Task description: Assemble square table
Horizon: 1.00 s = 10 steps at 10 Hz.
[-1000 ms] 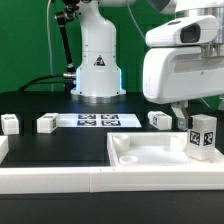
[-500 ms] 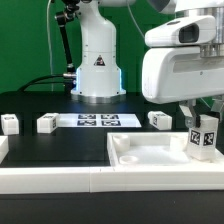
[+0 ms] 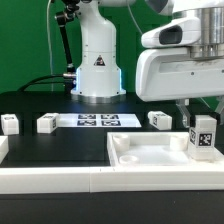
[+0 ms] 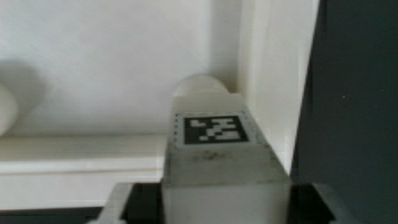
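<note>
My gripper [image 3: 203, 124] is shut on a white leg [image 3: 203, 138] with a black-and-white tag, held upright at the exterior view's right. The leg's lower end is at the near right corner of the white tray-like tabletop [image 3: 150, 158]; whether it touches is not clear. In the wrist view the leg [image 4: 217, 140] runs out from between the dark fingers [image 4: 139, 203] of the gripper [image 4: 217, 205] toward the tabletop's raised rim [image 4: 267, 60]. Three more legs lie on the black table: two at the left [image 3: 10, 123] [image 3: 46, 124], one behind the tabletop [image 3: 159, 120].
The marker board [image 3: 97, 121] lies flat in front of the white robot base [image 3: 97, 65]. A long white border rail [image 3: 50, 180] runs along the front, and another white rail piece [image 3: 3, 150] sits at the exterior view's left edge.
The jaws have closed onto the tagged leg over the tabletop's corner. The leg has stayed almost where it was; the arm's body has shifted slightly.
</note>
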Each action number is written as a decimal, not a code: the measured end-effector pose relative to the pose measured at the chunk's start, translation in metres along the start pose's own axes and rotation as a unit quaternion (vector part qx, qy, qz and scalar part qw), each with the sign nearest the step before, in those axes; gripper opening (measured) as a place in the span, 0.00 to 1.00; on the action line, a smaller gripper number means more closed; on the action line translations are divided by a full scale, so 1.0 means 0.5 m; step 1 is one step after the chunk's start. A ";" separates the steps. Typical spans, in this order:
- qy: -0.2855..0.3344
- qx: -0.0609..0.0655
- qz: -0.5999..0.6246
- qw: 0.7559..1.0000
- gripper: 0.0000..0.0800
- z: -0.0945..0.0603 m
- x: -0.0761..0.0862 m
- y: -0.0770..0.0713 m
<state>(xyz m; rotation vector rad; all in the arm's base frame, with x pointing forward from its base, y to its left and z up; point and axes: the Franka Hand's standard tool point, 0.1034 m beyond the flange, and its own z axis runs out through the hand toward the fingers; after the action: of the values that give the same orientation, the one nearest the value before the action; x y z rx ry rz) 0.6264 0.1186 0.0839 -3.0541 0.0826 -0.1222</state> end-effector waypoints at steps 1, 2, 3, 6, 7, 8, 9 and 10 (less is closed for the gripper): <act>0.001 0.005 0.051 0.999 0.36 0.000 0.001 0.002; 0.001 0.007 0.106 0.994 0.36 0.001 0.001 0.003; 0.002 0.005 0.182 0.983 0.36 0.001 0.001 0.003; 0.000 0.004 0.329 0.944 0.36 0.002 0.000 0.001; 0.000 0.006 0.377 0.926 0.36 0.002 0.000 0.002; 0.000 0.005 0.418 0.908 0.36 0.002 -0.001 0.000; 0.000 0.004 0.456 0.890 0.36 0.002 -0.002 -0.002; 0.000 0.004 0.488 0.873 0.36 0.002 -0.002 -0.002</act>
<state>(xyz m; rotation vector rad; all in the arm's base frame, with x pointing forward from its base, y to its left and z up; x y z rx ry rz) 0.6257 0.1200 0.0829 -2.5962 1.5462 -0.0450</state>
